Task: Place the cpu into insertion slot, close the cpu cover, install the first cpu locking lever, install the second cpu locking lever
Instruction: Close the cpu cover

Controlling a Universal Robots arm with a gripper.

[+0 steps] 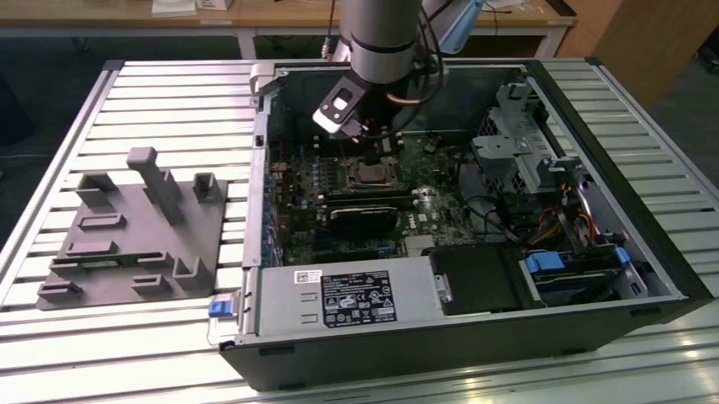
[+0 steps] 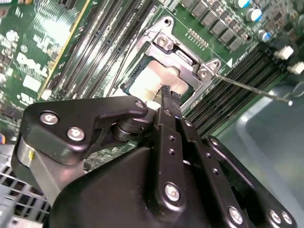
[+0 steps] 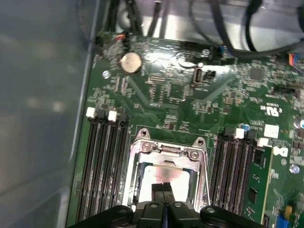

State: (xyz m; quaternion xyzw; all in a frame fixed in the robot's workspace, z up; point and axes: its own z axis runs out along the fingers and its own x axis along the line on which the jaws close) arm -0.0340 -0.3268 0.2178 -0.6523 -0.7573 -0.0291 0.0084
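Status for you. The computer case (image 1: 450, 349) lies open on the slatted worktop (image 1: 168, 93), covering its middle and the exterior view's right side, down to the near edge. The grey fixture block (image 1: 124, 244) sits by the worktop's edge on the exterior view's left, just a narrow gap from the case. The arm (image 1: 382, 34) hangs in from the case's far edge, over the motherboard (image 3: 180, 109).

The insertion slot (image 1: 350, 174) is in the board's far half, between two banks of memory slots (image 3: 102, 156). The cpu (image 3: 164, 172) lies flat inside it, pale face up, so placement reads as done. The cpu cover (image 3: 129, 180) looks to be down as a silver frame around the chip. Whether it's fully flat, can't tell.

One locking lever (image 2: 251, 88) sticks out free past the slot's corner, not latched. My read: you're on cover close or first lever.

The gripper (image 2: 166, 92) has its fingers pressed together with nothing held. The tip is right over the chip's face near the slot's edge, touching or just above, can't tell which.

What the move calls for, as I judge it:
- Use the closed tip as a pusher on cover metal or lever rod, never on the chip face.
- The rod looks thin and springy and will likely slip off the tip, so keep contact square and force low.
- Confirm the cover is seated before you load the lever.
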